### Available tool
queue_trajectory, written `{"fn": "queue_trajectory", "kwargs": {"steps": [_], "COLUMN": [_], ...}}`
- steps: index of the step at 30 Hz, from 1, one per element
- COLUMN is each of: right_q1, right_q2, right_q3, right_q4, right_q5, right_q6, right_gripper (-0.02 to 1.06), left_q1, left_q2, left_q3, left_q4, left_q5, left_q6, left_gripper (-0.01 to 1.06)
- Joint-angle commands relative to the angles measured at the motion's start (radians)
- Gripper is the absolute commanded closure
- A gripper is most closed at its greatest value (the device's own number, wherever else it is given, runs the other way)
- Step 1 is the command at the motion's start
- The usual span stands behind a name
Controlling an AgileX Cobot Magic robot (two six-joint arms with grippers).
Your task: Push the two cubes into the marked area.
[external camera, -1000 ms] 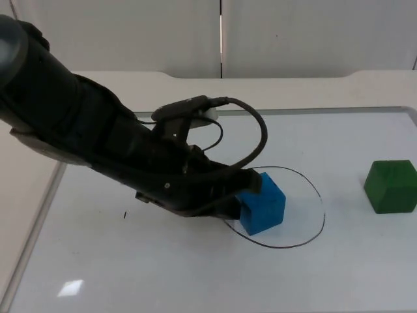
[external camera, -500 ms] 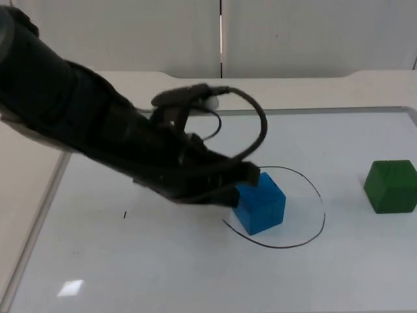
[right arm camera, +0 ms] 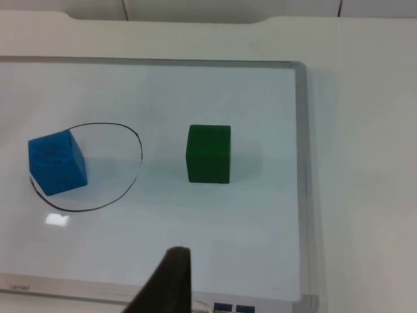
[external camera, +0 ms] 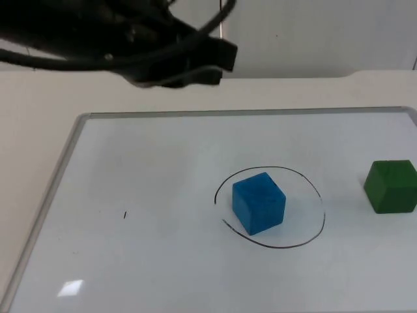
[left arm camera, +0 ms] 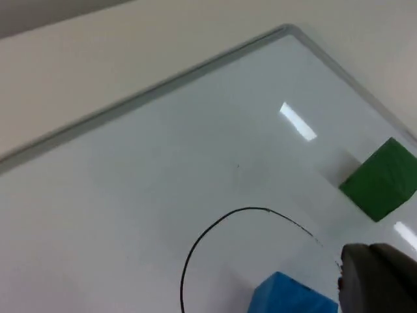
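One cube done: blue cube (external camera: 259, 203) inside marked circle (external camera: 306, 238). Green cube (external camera: 391, 186) outside, on whiteboard surface (external camera: 150, 195). Left end effector (external camera: 218, 62) raised, state unclear. Next: right end effector (right arm camera: 171, 283) pushes green cube toward circle.

Left gripper (external camera: 218, 62) is no longer at the blue cube (external camera: 259, 203): a second ago it was pressed against the cube's left side, low over the whiteboard (external camera: 130, 261); now it is lifted clear and pulled back, up over the board's far edge, well apart from the cube. The drawn circle (external camera: 303, 242) is now fully exposed on its left side, where the arm covered it before. The blue cube stands free inside the circle.
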Motion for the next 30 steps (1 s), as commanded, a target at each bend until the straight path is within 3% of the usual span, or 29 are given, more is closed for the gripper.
{"fn": "queue_trajectory", "kwargs": {"steps": [1, 3, 7, 15, 18, 23, 28, 30], "right_q1": [-0.004, -0.004, -0.004, -0.004, -0.004, -0.004, -0.004, -0.004], "right_q2": [-0.004, -0.004, -0.004, -0.004, -0.004, -0.004, -0.004, -0.004], "right_q3": [0.003, 0.003, 0.003, 0.003, 0.003, 0.003, 0.003, 0.003], "right_q4": [0.003, 0.003, 0.003, 0.003, 0.003, 0.003, 0.003, 0.003], "right_q5": [-0.003, -0.003, -0.003, -0.003, -0.003, -0.003, -0.003, -0.003], "right_q6": [0.000, 0.000, 0.000, 0.000, 0.000, 0.000, 0.000, 0.000], "right_gripper": [-0.01, -0.01, -0.01, -0.01, -0.01, -0.01, -0.01, -0.01], "left_q1": [0.001, 0.001, 0.001, 0.001, 0.001, 0.001, 0.001, 0.001], "left_q2": [-0.042, -0.093, -0.153, -0.328, -0.407, -0.532, -0.675, -0.731], "left_q3": [-0.004, -0.004, 0.013, 0.121, 0.158, 0.169, 0.169, 0.169], "left_q4": [0.067, 0.170, 0.240, 0.245, 0.247, 0.305, 0.492, 0.632], "left_q5": [0.005, 0.000, -0.040, -0.103, -0.085, 0.039, 0.109, 0.135], "left_q6": [-0.048, -0.122, -0.227, -0.240, -0.249, -0.285, -0.467, -0.576], "left_gripper": [1.05, 1.05, 1.05, 1.05, 1.05, 1.05, 1.05, 1.05]}}
